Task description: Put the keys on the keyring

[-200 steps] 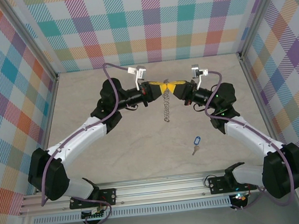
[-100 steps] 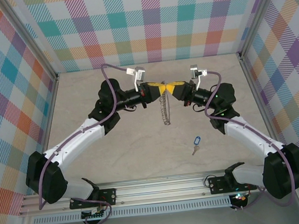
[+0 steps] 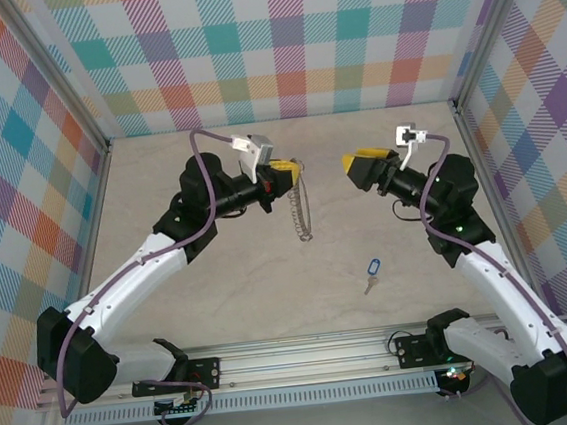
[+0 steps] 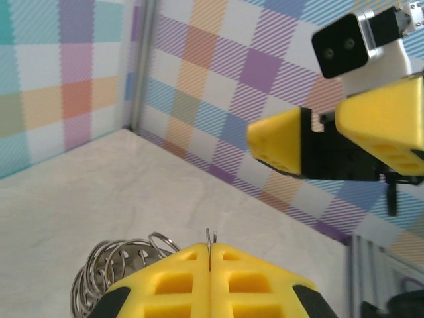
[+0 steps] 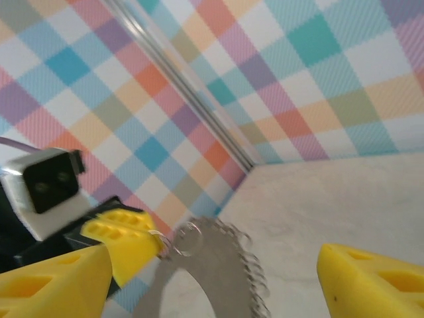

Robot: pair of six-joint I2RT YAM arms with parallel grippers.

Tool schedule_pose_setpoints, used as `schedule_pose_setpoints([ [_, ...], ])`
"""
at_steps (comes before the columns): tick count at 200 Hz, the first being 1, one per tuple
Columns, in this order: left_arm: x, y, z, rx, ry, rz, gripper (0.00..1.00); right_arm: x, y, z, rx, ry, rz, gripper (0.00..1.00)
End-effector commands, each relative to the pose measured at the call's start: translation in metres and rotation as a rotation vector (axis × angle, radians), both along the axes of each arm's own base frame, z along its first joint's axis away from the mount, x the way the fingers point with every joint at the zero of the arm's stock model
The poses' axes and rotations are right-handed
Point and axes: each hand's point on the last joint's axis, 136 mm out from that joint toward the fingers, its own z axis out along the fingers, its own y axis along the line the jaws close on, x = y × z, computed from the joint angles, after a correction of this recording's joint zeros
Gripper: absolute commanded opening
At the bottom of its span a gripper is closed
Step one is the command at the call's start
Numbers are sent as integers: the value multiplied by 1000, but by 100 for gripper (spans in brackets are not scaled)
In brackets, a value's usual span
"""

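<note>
**Ring in left grip, right pincer free, key waiting on the table**

Nearest, lower right of centre in the top view: the key (image 3: pixel 368 287) and its blue tag (image 3: pixel 373 265) lie flat on the table (image 3: pixel 221 289). They are well apart from both arms, and nothing touches them. The tag is oval with a white label; the key is tiny, silver, and points toward the bottom edge.

Further up, mid-frame: the keyring (image 3: pixel 302 213) hangs down from the left gripper (image 3: pixel 288 175). Its jaws are shut tight on the hoop's upper edge. In the left wrist view the thin grey hoop is nipped edge-on between the yellow pads, with the wire loops (image 4: pixel 126 255) bunched at lower left. In the right wrist view it shows as a grey arc fringed with those loops.

Level with it, right of centre: the right gripper (image 3: pixel 353 172). Its jaws stand wide with nothing in them, clear of the ring.

Judged step: fetching the key.
- The left arm should hold the ring steady so the loops make a fixed target.
- The right pincer should come straight down over the tag and close across its narrow width.
- It should grip the plastic rather than the slim key, leaving the joining end free to thread.
- The fingers need to go low, since a flat, light tag may skid sideways.
</note>
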Motion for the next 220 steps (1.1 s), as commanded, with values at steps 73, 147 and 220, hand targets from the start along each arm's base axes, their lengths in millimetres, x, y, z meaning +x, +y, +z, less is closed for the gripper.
schedule_pose_setpoints([
  [73, 1, 14, 2, 6, -227, 93, 0, 16, -55, -129, -199, 383, -343, 100],
  [147, -39, 18, 73, -311, -418, -37, 0, 1, -23, -170, -141, 467, -142, 88],
  [220, -53, 24, 134, -416, -488, -75, 0, -1, -22, -189, -155, 511, -136, 88],
])
